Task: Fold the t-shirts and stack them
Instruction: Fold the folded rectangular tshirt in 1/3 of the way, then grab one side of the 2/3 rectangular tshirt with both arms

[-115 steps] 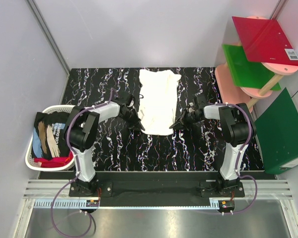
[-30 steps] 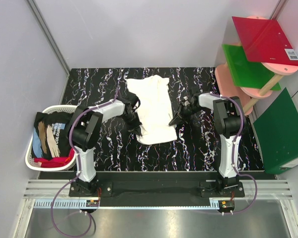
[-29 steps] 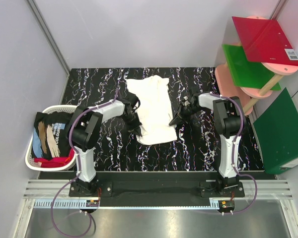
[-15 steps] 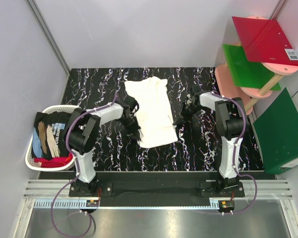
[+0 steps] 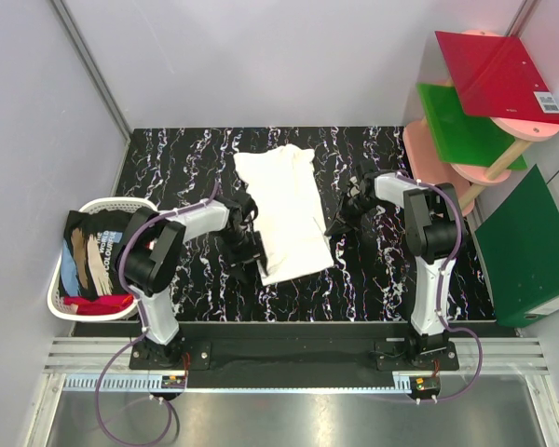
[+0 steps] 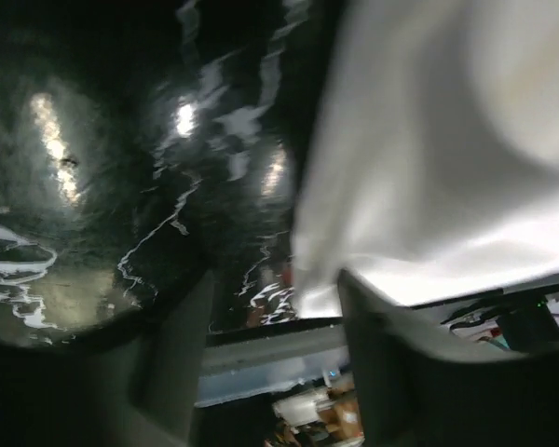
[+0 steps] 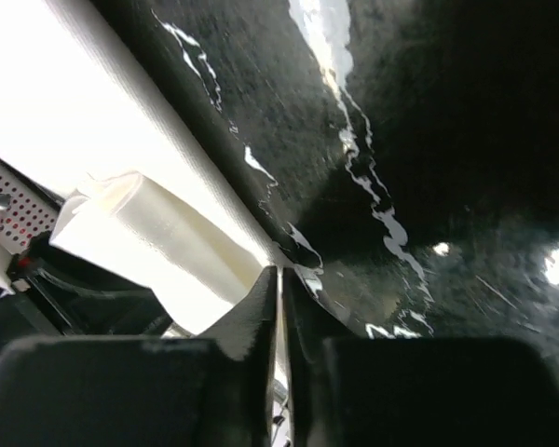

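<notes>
Black table [image 5: 168,168]; cream t-shirt [image 5: 284,209] lies skewed mid-table. Left gripper [image 5: 250,253] spread wide at near-left hem, empty. Right gripper [image 5: 339,223] pinched closed on right edge. Risk: skew gives crooked fold; one-sided pull bunches cloth.

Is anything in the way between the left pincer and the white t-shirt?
Nothing visible. The left pincer is open over the table, right at the near left edge of the cream-white t-shirt.
</notes>
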You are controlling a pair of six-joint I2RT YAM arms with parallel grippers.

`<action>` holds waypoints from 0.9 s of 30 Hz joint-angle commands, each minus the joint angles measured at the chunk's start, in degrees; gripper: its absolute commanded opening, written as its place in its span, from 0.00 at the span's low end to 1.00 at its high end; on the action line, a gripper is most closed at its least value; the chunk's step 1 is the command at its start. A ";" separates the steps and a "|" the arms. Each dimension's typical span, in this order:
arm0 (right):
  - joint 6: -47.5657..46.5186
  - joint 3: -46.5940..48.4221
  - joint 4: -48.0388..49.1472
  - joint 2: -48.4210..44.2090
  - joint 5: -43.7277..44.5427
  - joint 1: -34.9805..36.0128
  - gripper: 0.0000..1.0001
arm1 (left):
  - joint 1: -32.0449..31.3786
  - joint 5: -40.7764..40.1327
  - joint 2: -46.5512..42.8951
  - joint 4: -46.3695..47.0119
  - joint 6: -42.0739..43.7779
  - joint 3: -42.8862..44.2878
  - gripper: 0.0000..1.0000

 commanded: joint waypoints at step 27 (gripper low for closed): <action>16.73 -37.74 25.17 -24.07 -6.40 -2.47 0.90 | -8.09 -5.16 -14.25 22.05 -16.79 -16.76 0.96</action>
